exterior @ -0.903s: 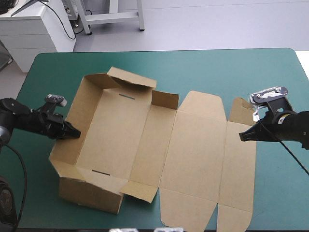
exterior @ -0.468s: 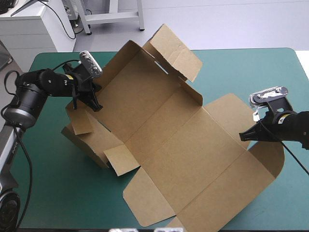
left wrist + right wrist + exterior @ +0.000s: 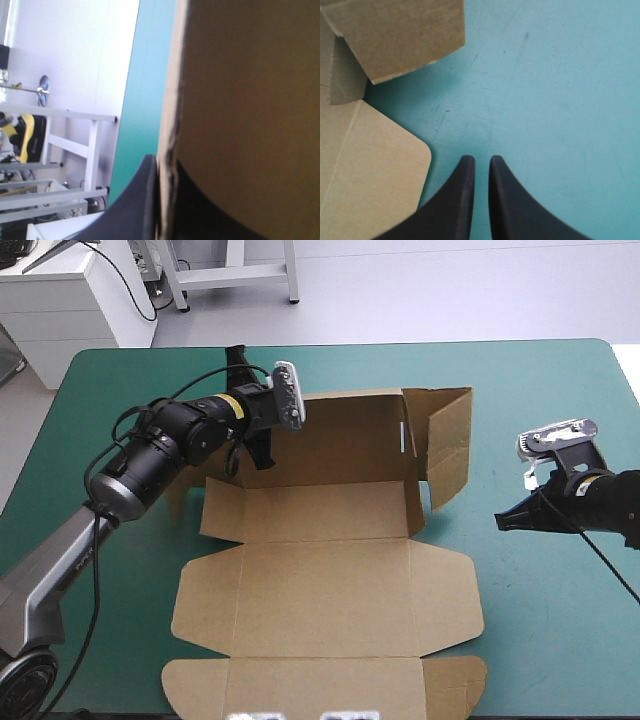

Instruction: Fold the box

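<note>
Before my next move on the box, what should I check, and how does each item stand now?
1. Left jaws clamped on the box at its back wall: ok.
2. Right jaws slightly open, clear of board, over bare cover: ok.
3. Right flap raised: ok.
4. Left flap raised: cannot tell, the left arm hides it.
5. Lid lying flat: ok.

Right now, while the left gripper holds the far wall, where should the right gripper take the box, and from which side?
Probably the upright end flap of the box, by its free edge, coming from the right. It stands raised, nearest the right gripper, which is slightly open and empty; the flat lid panels give no raised edge.
</note>
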Robot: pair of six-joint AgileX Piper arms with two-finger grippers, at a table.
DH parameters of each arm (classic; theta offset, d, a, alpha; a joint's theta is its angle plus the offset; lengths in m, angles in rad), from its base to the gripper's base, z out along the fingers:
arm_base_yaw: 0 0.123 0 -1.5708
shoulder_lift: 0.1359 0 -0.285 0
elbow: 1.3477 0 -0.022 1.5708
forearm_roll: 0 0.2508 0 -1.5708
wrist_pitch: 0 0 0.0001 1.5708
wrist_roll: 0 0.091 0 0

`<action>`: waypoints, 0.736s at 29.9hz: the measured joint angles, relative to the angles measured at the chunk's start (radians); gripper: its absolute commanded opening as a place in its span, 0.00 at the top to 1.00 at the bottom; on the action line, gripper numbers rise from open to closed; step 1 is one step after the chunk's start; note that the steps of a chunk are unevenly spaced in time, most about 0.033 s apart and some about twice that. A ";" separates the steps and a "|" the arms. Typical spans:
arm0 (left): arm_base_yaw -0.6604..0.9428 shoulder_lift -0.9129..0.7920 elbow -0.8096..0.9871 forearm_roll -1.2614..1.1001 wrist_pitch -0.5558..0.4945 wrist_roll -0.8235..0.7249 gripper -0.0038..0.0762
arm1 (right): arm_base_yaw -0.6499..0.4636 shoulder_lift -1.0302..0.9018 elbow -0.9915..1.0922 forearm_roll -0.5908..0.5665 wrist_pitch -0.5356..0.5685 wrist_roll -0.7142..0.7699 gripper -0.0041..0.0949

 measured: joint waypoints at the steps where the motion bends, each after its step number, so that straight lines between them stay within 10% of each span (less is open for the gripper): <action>1: -0.018 0.002 0.000 0.025 -0.014 -0.016 0.96 | 0.000 0.000 0.000 0.000 0.000 0.002 0.87; 22: -0.302 0.010 0.076 0.928 -0.011 -0.776 0.96 | 0.000 0.000 0.000 0.056 -0.004 0.032 0.87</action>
